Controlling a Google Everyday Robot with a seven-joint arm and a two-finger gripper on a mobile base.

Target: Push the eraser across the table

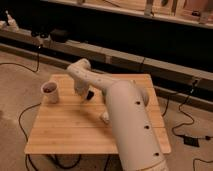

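A small dark object point(90, 94), likely the eraser, lies on the wooden table point(65, 130) near its far middle. My gripper point(81, 90) hangs down from the white arm point(127, 125) just to the left of that object, close to or touching it, right at the table surface. The arm reaches in from the lower right and covers part of the table's right half.
A white cup point(50, 92) with dark contents stands on the table's far left. A small pale object point(105, 118) lies beside the arm mid-table. Black cables point(182, 122) run over the floor around the table. A long bench point(125, 57) runs behind it.
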